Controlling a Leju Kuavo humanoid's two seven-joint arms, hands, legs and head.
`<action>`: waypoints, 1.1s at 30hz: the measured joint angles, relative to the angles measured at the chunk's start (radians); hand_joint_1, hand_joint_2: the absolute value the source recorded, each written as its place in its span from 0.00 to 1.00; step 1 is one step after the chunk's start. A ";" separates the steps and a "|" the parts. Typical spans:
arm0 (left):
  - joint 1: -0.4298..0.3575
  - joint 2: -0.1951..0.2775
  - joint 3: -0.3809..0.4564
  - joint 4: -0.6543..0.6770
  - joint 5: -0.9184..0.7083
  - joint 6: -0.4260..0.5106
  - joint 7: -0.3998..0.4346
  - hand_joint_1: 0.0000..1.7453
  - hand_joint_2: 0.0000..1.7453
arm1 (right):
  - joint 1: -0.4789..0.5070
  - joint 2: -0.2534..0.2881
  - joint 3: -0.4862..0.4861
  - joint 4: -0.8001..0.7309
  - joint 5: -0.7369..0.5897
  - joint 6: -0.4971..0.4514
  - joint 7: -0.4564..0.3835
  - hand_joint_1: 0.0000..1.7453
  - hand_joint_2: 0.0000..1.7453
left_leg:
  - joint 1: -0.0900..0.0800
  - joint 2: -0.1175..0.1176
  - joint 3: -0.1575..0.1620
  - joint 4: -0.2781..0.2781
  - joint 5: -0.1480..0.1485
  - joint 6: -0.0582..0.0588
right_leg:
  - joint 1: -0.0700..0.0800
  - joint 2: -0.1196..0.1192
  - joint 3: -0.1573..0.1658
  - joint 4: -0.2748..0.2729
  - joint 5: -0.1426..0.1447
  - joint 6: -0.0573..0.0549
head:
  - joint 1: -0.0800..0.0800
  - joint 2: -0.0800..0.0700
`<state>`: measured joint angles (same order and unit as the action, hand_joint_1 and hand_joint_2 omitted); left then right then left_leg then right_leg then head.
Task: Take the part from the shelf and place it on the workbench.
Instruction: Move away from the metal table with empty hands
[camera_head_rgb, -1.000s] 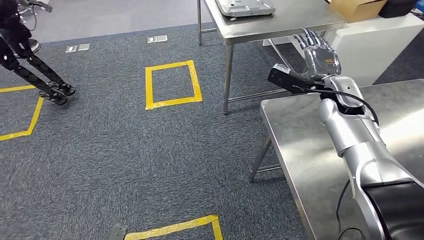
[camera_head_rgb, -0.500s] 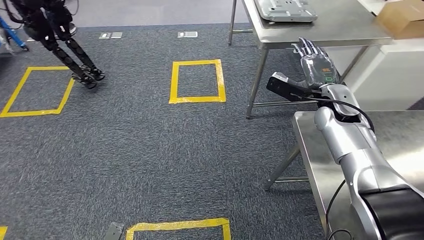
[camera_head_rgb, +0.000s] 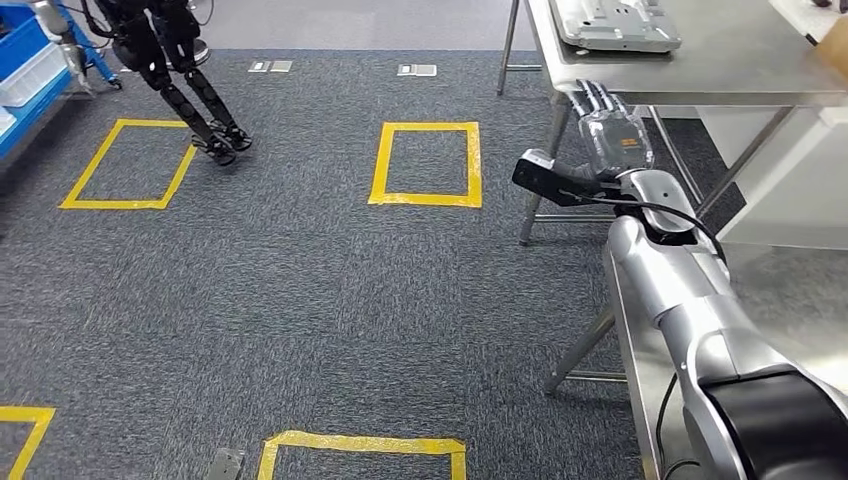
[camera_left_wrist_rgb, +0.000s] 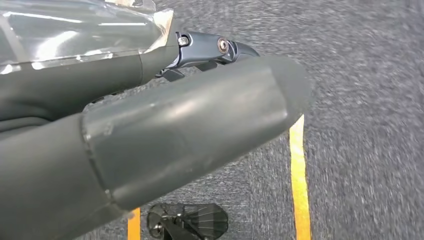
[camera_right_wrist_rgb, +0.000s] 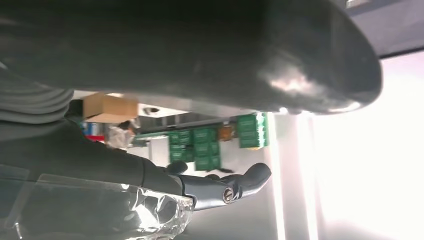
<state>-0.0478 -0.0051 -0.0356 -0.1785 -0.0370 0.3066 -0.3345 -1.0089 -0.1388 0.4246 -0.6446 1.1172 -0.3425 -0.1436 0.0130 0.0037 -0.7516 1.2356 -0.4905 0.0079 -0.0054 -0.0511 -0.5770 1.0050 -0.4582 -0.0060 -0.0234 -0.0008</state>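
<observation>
— Right hand?
— Upper right of the head view: silver right arm (camera_head_rgb: 690, 310) raised, right hand (camera_head_rgb: 612, 130) flat, fingers (camera_head_rgb: 598, 98) straight and slightly spread, gripping nothing. Held in front of the edge of the long stainless steel table (camera_head_rgb: 740, 70) along the top right.
— And the left?
— Seen close up in its wrist view: left hand (camera_left_wrist_rgb: 165, 130) above the dark grey carpet (camera_left_wrist_rgb: 370, 100) and a yellow tape line (camera_left_wrist_rgb: 298, 175), thick grey thumb (camera_left_wrist_rgb: 200, 120) in front, one dark fingertip (camera_left_wrist_rgb: 215, 47) poking past it. Hard to tell whether spread or curled.
— The part?
— Flat grey metal plate (camera_head_rgb: 612, 22) lying on that table, top right corner, just above the right hand and apart from it. Can't tell for sure whether that is the task's part.
— Anything else?
— Second steel bench (camera_head_rgb: 790, 290) at lower right under the arm. Yellow tape square (camera_head_rgb: 427, 163) at top centre. Black legs of another robot (camera_head_rgb: 195, 95) and blue bins (camera_head_rgb: 30, 70) at upper left.
</observation>
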 joint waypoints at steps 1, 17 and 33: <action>0.000 0.001 0.004 0.000 0.003 0.002 0.001 0.00 0.00 | 0.000 0.006 0.001 0.004 0.003 0.000 0.000 0.00 0.00 | -0.002 0.016 0.040 -0.072 0.030 0.005 | 0.002 -0.008 0.001 0.000 -0.001 0.000 | 0.000 0.000; 0.002 -0.005 0.031 0.000 0.015 0.000 0.001 0.00 0.00 | 0.015 0.047 0.019 0.074 0.030 -0.004 0.013 0.00 0.00 | -0.004 -0.092 0.121 -0.226 0.080 0.041 | -0.014 0.076 -0.056 0.105 -0.037 0.061 | 0.009 0.000; 0.013 -0.005 0.038 0.000 0.020 0.002 0.009 0.00 0.00 | 0.010 0.069 0.027 0.106 0.046 -0.017 0.035 0.00 0.00 | -0.008 0.039 0.092 -0.168 0.059 0.008 | 0.006 -0.022 0.002 0.006 -0.012 0.001 | -0.001 0.000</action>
<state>-0.0349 -0.0102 0.0027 -0.1781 -0.0167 0.3082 -0.3250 -0.9986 -0.0697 0.4520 -0.5386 1.1629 -0.3596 -0.1090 0.0048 0.0425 -0.6594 1.0674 -0.4320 0.0154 0.0001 -0.0729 -0.5753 1.0113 -0.4702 -0.0049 -0.0243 -0.0008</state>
